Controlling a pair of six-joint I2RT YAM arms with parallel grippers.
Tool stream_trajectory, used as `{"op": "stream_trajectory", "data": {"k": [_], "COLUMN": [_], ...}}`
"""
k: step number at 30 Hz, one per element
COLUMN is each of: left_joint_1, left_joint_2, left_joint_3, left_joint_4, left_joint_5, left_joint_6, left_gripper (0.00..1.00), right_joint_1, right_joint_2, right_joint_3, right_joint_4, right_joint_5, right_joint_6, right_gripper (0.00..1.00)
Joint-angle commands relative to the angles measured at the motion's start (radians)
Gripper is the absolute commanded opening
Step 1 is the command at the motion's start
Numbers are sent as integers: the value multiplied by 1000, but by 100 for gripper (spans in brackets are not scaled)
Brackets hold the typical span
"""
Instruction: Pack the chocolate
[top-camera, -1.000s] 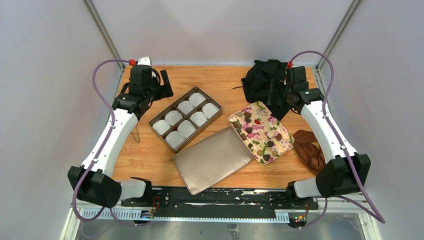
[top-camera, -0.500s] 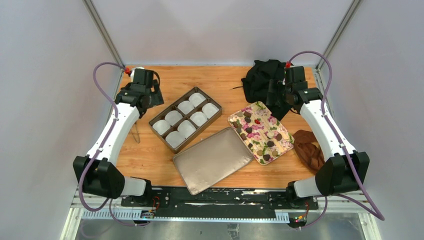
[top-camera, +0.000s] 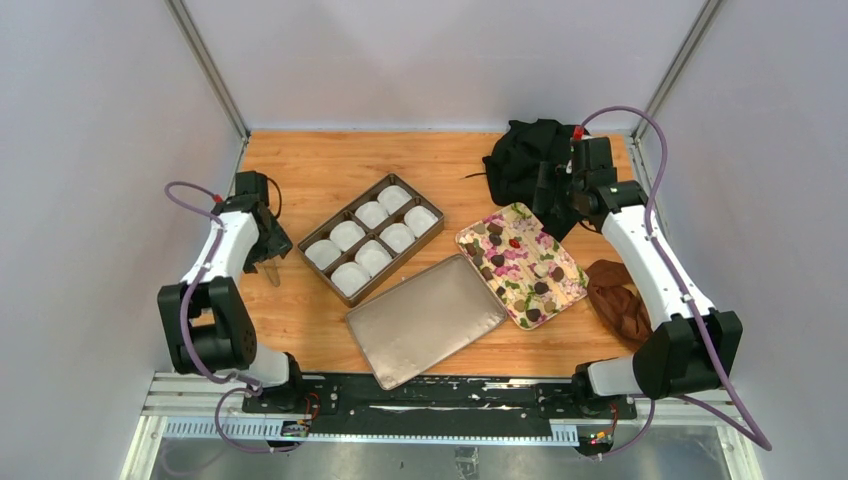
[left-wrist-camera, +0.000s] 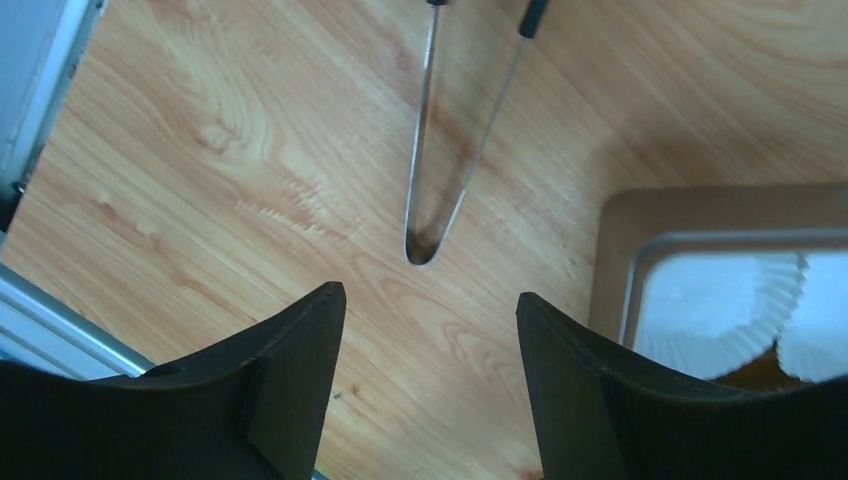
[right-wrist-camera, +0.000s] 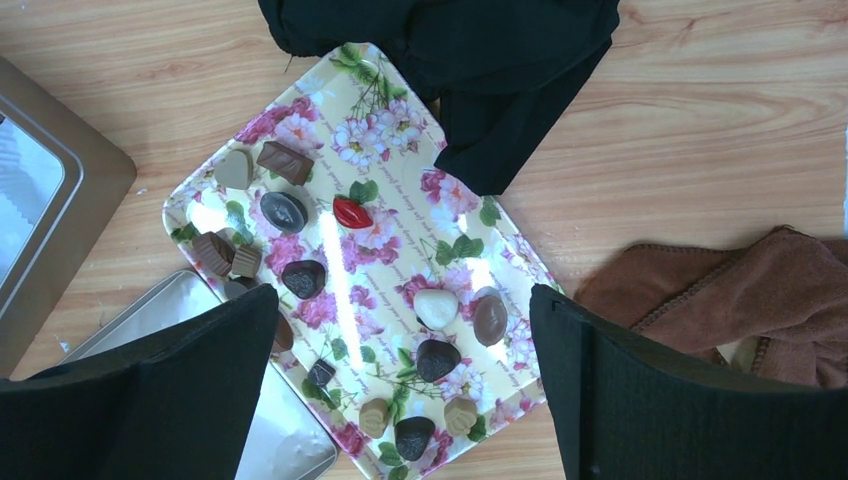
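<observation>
Chocolate (right-wrist-camera: 303, 278) lies loose on the flowered tray (right-wrist-camera: 400, 130), right of centre on the table (top-camera: 330, 170). The pieces are small and glossy, in hearts, ovals and squares, mostly dark brown, with some tan, one white and one red. Two at the tray's left edge are partly hidden behind a finger in the right wrist view. The table is pale wood with visible grain. The lid (top-camera: 425, 320) is a flat, smooth, dull gold rectangle with rounded corners, lying at the near centre. Its right edge meets the tray, but whether the two overlap cannot be told. The box (top-camera: 342, 211) is brown, long and divided into two rows of compartments, set at a slant left of centre. The black cloth (right-wrist-camera: 480, 60) is crumpled at the far right and laps over the tray's far edge. The brown cloth (right-wrist-camera: 760, 290), a soft towelling, is bunched right of the tray. Paper cups (left-wrist-camera: 720, 310), white and pleated, line the box compartments. The tongs (left-wrist-camera: 440, 170), thin bright metal bent in a narrow V, lie flat just left of the box, with their tips cut off in the left wrist view. The left gripper (left-wrist-camera: 430, 300) hangs above the bend of the tongs, released and grasping nothing. The right gripper (right-wrist-camera: 402, 300) is over the tray, fingers spread wide, also released.
</observation>
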Motion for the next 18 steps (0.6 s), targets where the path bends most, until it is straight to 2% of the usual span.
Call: {"op": "stream_trajectory", "data": {"k": [1, 6, 11, 18], "left_joint_1": [52, 78, 81, 99], "left_joint_2": [92, 200, 277, 342], "left_joint_3": [1, 0, 41, 63], "left_joint_4": [85, 182, 208, 246], "left_joint_5": [56, 116, 140, 125], "left_joint_6": [-12, -9, 15, 34], "left_gripper": [67, 56, 43, 44], "right_joint_1": [15, 49, 49, 49], "right_joint_2": [-6, -2, -11, -17], "right_joint_3": [-26, -29, -58, -78], "right_joint_4": [4, -1, -3, -1], "right_joint_5": [-21, 45, 53, 49], "right_joint_6": [10, -36, -31, -13], "right_gripper": [99, 98, 98, 98]}}
